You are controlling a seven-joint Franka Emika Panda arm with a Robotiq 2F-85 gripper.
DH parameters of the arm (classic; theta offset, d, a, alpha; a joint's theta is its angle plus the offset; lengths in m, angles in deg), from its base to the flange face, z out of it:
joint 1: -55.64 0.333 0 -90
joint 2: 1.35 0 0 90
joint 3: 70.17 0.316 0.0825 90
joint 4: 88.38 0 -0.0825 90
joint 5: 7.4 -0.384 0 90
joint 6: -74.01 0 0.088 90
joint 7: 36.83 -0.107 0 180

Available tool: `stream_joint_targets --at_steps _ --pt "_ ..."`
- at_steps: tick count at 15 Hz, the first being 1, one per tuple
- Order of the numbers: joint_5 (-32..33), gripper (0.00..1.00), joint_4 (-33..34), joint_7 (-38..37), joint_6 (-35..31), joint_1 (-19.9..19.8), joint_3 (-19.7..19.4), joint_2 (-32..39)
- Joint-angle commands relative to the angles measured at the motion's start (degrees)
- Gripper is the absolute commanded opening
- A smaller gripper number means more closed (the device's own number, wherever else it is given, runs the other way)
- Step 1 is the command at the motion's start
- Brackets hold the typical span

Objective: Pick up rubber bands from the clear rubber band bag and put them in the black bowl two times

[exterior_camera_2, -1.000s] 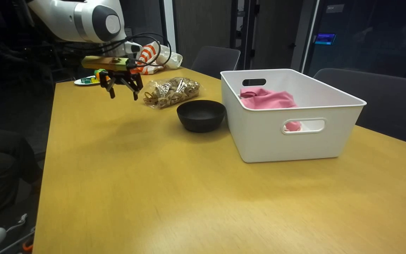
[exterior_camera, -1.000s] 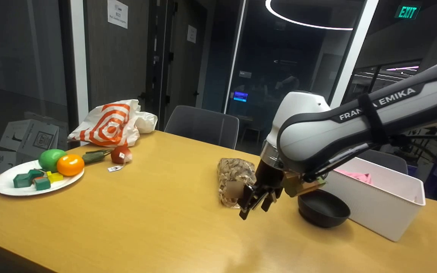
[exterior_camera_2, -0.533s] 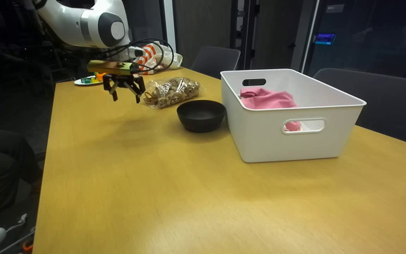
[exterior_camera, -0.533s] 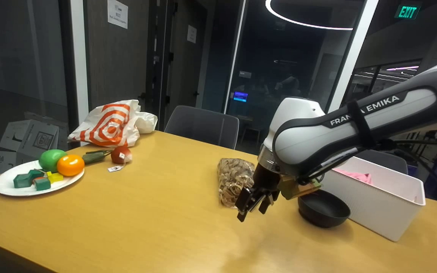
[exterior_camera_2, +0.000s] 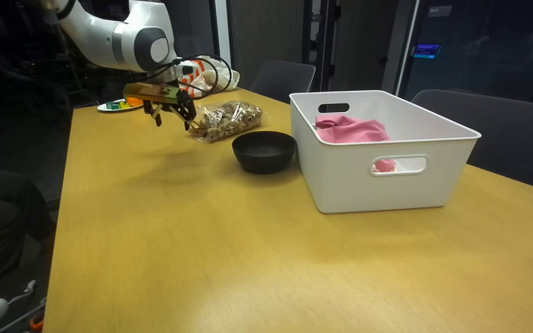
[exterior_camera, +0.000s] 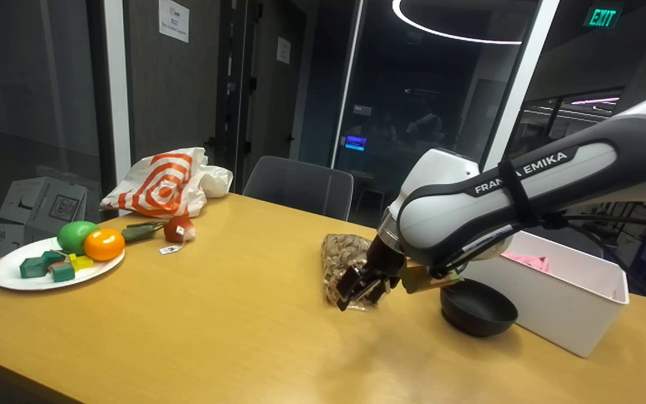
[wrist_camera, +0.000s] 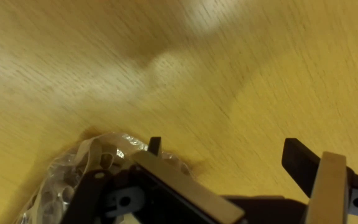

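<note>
The clear rubber band bag lies on the table in both exterior views. Tan-brown rubber bands fill it; some loops show at its end in the wrist view. The black bowl stands beside the bag and the white bin, also in the exterior view; I see nothing inside it. My gripper is open and tilted at the bag's near end. In the wrist view my gripper has one finger over the bag's edge, the other over bare table. Contact cannot be told.
A white bin with a pink cloth stands right against or close to the bowl. A white plate with toy fruit and blocks, a red toy vegetable and a white-and-red shopping bag lie farther along the table.
The arm has moved toward the bag's end, and the gripper has tilted with its fingers still apart. The bag's near end may have shifted slightly; the bowl has not moved.
</note>
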Motion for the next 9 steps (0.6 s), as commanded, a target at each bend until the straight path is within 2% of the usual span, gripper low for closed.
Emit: stream_joint_targets --at_steps 1,9 --pt "2.1 1.00 3.6 0.0 -3.2 0.6 -1.7 3.6" --pt "8.8 1.00 10.2 -4.9 -8.0 4.0 -7.6 9.2"
